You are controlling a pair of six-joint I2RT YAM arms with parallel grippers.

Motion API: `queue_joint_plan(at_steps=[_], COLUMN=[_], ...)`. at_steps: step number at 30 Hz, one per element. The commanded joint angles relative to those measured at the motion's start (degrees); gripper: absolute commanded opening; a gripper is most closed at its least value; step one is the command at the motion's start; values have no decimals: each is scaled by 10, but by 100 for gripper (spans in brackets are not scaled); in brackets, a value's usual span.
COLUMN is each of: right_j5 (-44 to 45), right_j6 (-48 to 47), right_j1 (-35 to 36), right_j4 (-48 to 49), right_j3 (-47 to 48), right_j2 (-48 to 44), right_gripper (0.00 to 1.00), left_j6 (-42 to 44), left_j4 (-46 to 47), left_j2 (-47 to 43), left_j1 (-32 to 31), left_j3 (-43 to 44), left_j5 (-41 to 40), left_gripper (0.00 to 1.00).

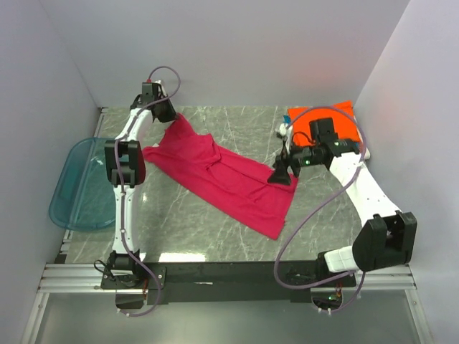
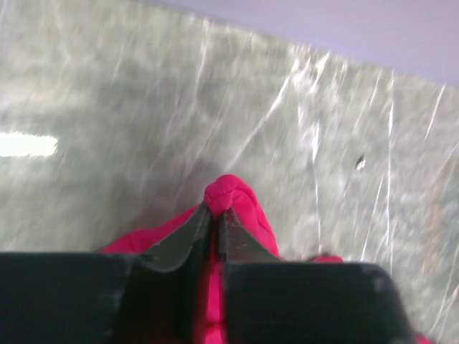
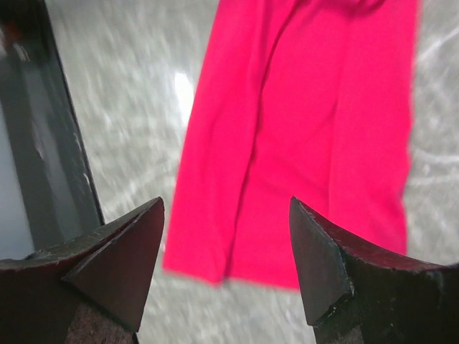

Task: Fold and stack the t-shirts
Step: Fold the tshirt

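Left gripper [image 2: 215,215] is pinched shut on a bunched corner of the magenta-red t-shirt [image 1: 222,175], at the far left of the table [image 1: 186,233]. The shirt lies rumpled and unfolded, stretched diagonally across the table. The right gripper [image 1: 281,175] hovers over its right edge, jaws apart, holding nothing. An orange folded t-shirt [image 1: 341,118] sits in the far right corner, possibly on top of others; the view there is partly blocked. A translucent blue tray [image 1: 75,186] rests at the left edge. Folding of the magenta-red shirt looks barely begun, and it is not yet stacked
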Motion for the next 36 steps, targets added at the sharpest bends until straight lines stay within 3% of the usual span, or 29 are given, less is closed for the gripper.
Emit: queue_joint_plan(at_steps=[1, 3, 4, 5, 8, 9, 10, 12, 14, 17, 18, 25, 28, 31, 32, 36], right_j5=[76, 135, 201, 232, 345, 374, 400, 462, 515, 570, 579, 640, 657, 652, 651, 627], right_j6=[-111, -108, -98, -73, -10, 0, 9, 35, 54, 72, 77, 104, 115, 116, 117, 110], right_j1=[35, 71, 124, 150, 257, 277, 295, 348, 402, 456, 462, 502, 503, 508, 512, 542], right_j4=[-30, 18, 44, 71, 171, 201, 215, 251, 267, 288, 291, 283, 281, 271, 262, 235], right_j3=[-57, -92, -130, -151, -202, -207, -212, -224, -238, -270, -281, -304, -303, -303, -302, -301], right_j2=[-39, -52, -68, -76, -78, -72, -54, -40, -27, -18, -17, 12, 36, 46, 49, 36], right_gripper=[77, 77, 77, 77, 78, 78, 78, 78, 78, 77, 77, 72, 64, 49, 39, 21], left_j6=[-87, -99, -96, -90, -52, -29, -22, -9, -9, -24, -27, -18, -28, -40, -45, -53], left_j4=[102, 121, 119, 119, 125, 136, 141, 156, 160, 167, 168, 163, 140, 105, 90, 52], left_j2=[19, 24, 19, 9, -79, -144, -179, -287, -360, -537, -573, -858, -951, -1026, -1058, -1119], left_j1=[-10, -12, -14, -15, -15, -15, -14, -9, -4, 17, 23, 38, 38, 38, 38, 39], left_j3=[42, 59, 71, 69, 13, -10, -63, -121, -216, -360, -435, -730, -798, -840, -850, -881], left_j5=[19, 9, 1, -16, -73, -96, -118, -152, -189, -173, -160, -151, -146, -140, -133, -121], left_gripper=[22, 34, 44, 48, 63, 69, 83, 91, 95, 95, 95, 95, 95, 95, 95, 95])
